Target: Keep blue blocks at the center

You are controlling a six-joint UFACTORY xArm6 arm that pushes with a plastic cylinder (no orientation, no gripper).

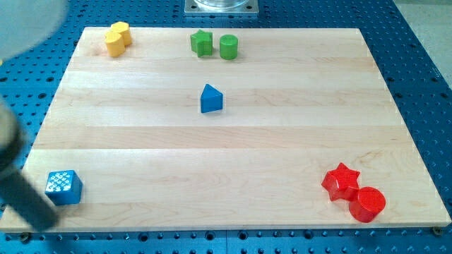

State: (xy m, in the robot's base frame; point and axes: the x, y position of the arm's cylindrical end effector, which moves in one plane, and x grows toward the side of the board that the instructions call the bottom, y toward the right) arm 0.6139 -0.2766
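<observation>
A blue triangular block (pixel 210 99) stands near the middle of the wooden board (pixel 226 148), a little toward the view's top. A blue cube (pixel 63 187) with a dotted top face sits at the board's bottom left corner. My dark rod comes in, blurred, from the view's left edge. My tip (pixel 41 217) lies just below and left of the blue cube, close to it or touching it; I cannot tell which.
Two yellow blocks (pixel 117 37) sit together at the top left. A green star (pixel 201 43) and a green cylinder (pixel 228 46) stand at the top middle. A red star (pixel 341 181) and a red cylinder (pixel 367 204) touch at the bottom right.
</observation>
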